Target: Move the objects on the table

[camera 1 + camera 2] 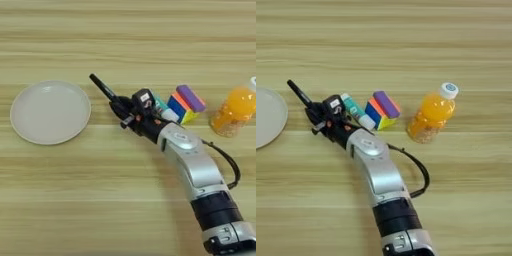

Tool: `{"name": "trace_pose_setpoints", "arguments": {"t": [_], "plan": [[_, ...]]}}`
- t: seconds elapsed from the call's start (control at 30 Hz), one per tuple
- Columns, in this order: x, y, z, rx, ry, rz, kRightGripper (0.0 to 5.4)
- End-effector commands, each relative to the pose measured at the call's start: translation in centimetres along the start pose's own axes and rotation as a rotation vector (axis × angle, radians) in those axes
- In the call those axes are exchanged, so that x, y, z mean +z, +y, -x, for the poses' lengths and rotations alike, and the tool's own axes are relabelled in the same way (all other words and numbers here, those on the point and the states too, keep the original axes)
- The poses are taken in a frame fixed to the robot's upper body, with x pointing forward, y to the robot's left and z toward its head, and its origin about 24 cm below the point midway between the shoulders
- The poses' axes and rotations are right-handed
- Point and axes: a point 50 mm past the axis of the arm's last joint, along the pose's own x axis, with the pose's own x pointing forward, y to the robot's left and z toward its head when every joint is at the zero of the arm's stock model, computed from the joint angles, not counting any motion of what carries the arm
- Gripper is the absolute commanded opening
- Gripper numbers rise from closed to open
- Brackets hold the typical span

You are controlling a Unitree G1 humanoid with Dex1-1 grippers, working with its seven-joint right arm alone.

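so the right arm reaches in from the bottom right across the worktop [125, 45], and its end effector [121, 111] sits right at the lower end of the slim black marker pen [101, 86], which angles up and left from it. the black fingers look closed round the pen's end, though i can't tell if the pen is lifted or touching the wood. the round pale plate [50, 112] lies to the left, near the pen tip but apart from it. just behind the wrist are the teal tube with white cap [357, 113] and the small multicoloured cube [382, 109], close together, with an orange juice bottle [434, 114] further right. my guess is the pen is being picked up, and the next move needs a steady carry, probably toward the plate.
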Motion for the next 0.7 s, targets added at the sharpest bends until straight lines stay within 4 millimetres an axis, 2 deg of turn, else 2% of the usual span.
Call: {"name": "trace_pose_setpoints", "arguments": {"t": [0.03, 0.2, 0.37, 0.57, 0.7], "plan": [[5.0, 1.7, -2.0, 0.075, -0.144, 0.120, 1.19], [5.6, 4.4, -3.2, 0.169, -0.149, 0.139, 1.19], [3.3, 6.9, -4.0, 0.256, -0.073, 0.126, 1.19], [0.5, 7.8, -4.8, 0.285, 0.029, 0.112, 1.19], [0.0, 7.7, -5.1, 0.275, 0.039, 0.112, 1.19]]}}
